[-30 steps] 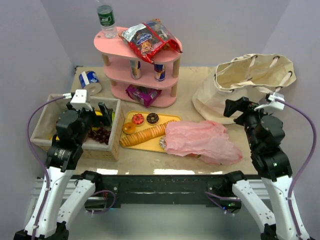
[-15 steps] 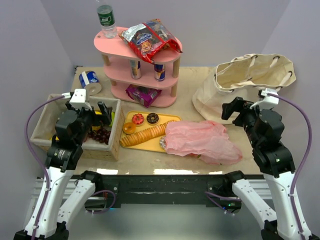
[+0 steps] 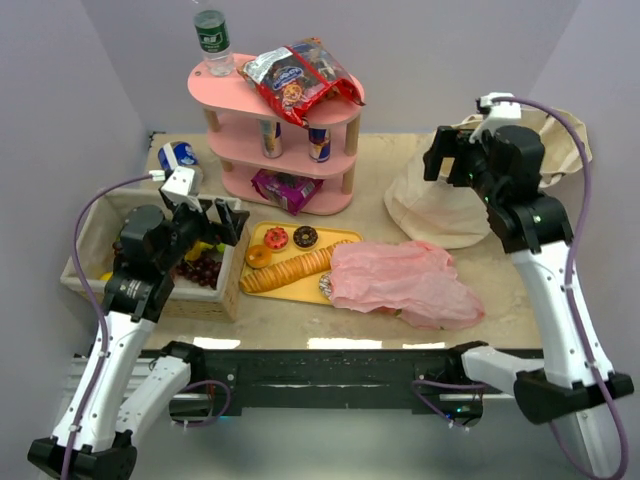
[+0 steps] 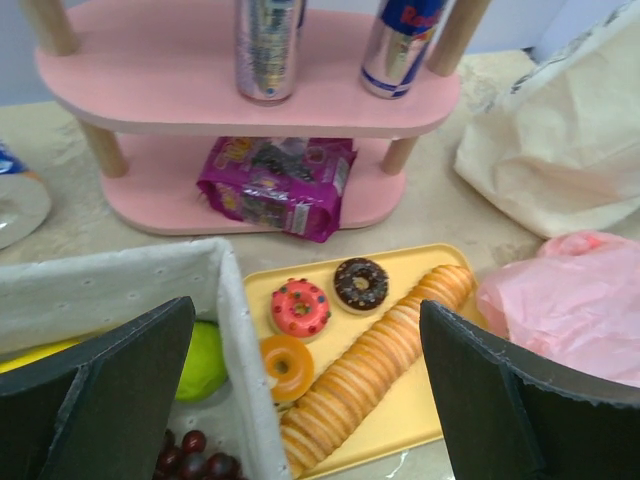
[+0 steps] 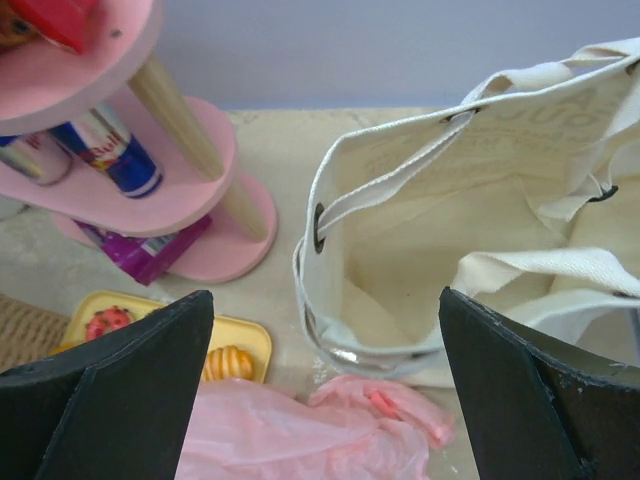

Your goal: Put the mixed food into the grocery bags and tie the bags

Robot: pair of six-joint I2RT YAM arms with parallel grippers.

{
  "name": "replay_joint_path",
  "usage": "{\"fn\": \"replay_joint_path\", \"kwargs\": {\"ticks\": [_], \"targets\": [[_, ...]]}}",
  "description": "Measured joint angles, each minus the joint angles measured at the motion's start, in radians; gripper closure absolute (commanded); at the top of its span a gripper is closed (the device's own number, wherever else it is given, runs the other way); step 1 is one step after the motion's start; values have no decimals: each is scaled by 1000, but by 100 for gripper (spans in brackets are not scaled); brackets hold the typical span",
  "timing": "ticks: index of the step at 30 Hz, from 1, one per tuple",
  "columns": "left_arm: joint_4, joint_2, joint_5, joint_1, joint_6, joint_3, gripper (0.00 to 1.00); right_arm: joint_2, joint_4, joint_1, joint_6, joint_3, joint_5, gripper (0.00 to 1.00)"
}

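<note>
Two bags sit in the right half of the top view. The canvas bag [image 3: 430, 200] slumps at right, mouth up. The pink bag [image 3: 400, 280] lies flat at lower centre, one edge draped over the tray [image 3: 262, 232]. Some of the food is at upper left on the shelf [image 3: 225, 92]: bottle [image 3: 211, 40] and packets [image 3: 300, 75] on top, and cans [image 3: 318, 143] on the middle tier.

Both grippers are spread wide and hold nothing. The right gripper [image 3: 450, 160] hangs over the canvas bag's mouth. The left gripper [image 3: 222, 215] hangs over the right wall of the basket [image 3: 100, 215].

The canvas rim sags inward, so food dropped on it could fold the mouth shut or roll off. The pink bag shows no open mouth, and its thin film may slip or tear when pinched. Lifting it could also drag the tray's food. The tall bottle could topple from a sideways nudge. The packets overhang the shelf edge, so pulling one may spill the rest.

Shelf posts hem in the cans. A purple packet [image 3: 285, 188] sits at the front of the bottom tier. Something shiny by the canvas rim may be another packet, but the right wrist view leaves that unclear.
</note>
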State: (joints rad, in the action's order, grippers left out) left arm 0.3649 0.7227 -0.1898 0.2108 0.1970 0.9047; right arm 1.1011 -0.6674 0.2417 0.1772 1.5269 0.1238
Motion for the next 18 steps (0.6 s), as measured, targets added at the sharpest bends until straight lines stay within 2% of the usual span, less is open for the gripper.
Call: {"fn": "replay_joint_path", "kwargs": {"ticks": [3,4,5,7,8,10,11,16,18], "targets": [[-53,17,-65,0,28,-2,1,100,-3,0,-33,9,7,2],[-69,21,-82,0,36,-2,2,119,2,0,-42,0,7,6],[-82,24,-95,1,45,-2,2,128,6,2,-49,-10,6,18],[-113,32,-119,3,67,-4,4,143,9,6,-69,-31,1,25],[-132,38,-129,9,80,-6,4,147,10,10,-74,-37,-6,35],[-171,48,-143,26,107,-19,5,153,12,19,-84,-43,-13,47],[-186,55,-148,40,122,-27,6,155,14,27,-91,-47,-15,63],[-255,120,-132,175,188,-42,7,154,12,103,-113,-52,-16,86],[-296,150,-113,247,212,-43,7,154,-5,153,-113,-52,-14,89]]}}
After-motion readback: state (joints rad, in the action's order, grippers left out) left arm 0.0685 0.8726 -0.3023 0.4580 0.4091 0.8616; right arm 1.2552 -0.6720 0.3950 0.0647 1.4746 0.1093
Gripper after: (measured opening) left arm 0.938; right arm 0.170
